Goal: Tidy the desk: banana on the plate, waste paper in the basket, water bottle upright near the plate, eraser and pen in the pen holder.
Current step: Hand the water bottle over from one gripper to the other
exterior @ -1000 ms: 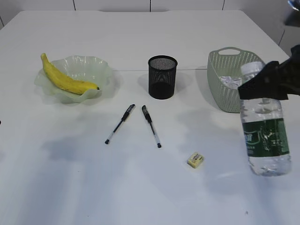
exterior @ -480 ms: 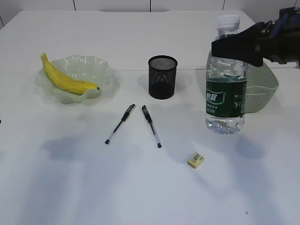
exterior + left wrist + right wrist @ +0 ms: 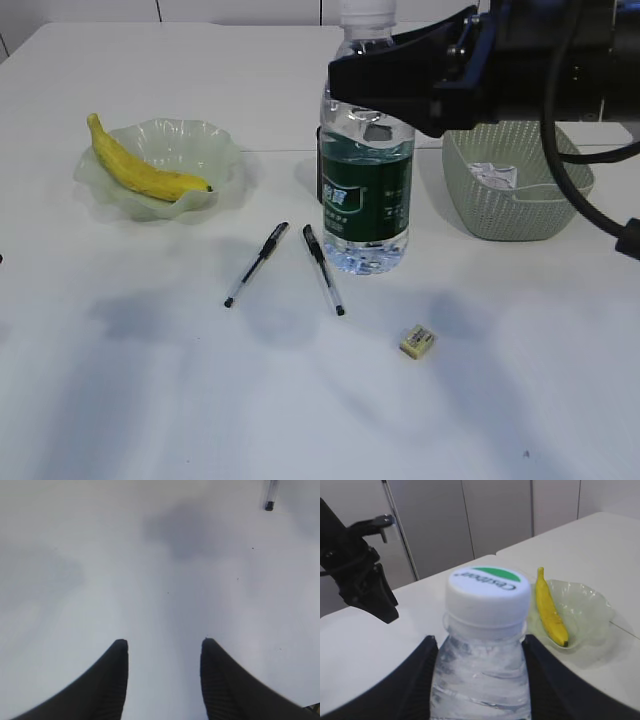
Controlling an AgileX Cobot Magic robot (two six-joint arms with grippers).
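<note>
My right gripper [image 3: 372, 90] is shut on the neck of the water bottle [image 3: 365, 190], holding it upright above the middle of the desk [image 3: 150, 380]. In the right wrist view the black fingers [image 3: 415, 680] clamp the clear bottle [image 3: 482, 680] below its white cap [image 3: 487, 592]. The banana [image 3: 140, 168] lies on the green plate [image 3: 222, 150] at the left. Two pens [image 3: 257, 263] [image 3: 322, 268] and the yellow eraser [image 3: 416, 341] lie on the desk. Waste paper [image 3: 495, 177] sits in the basket [image 3: 540, 215]. The bottle hides the pen holder. My left gripper [image 3: 165, 647] is open over bare desk.
One pen's end [image 3: 270, 494] shows at the top right of the left wrist view. The right arm's cable [image 3: 590, 210] hangs over the basket. The left arm [image 3: 360, 575] shows dark at the left of the right wrist view, with the banana [image 3: 550, 611] and plate [image 3: 592, 607] beyond the bottle.
The right gripper has carried the bottle from the front right, beside the basket, up and leftwards to the middle, in front of the pen holder. The bottle went from tilted to upright.
</note>
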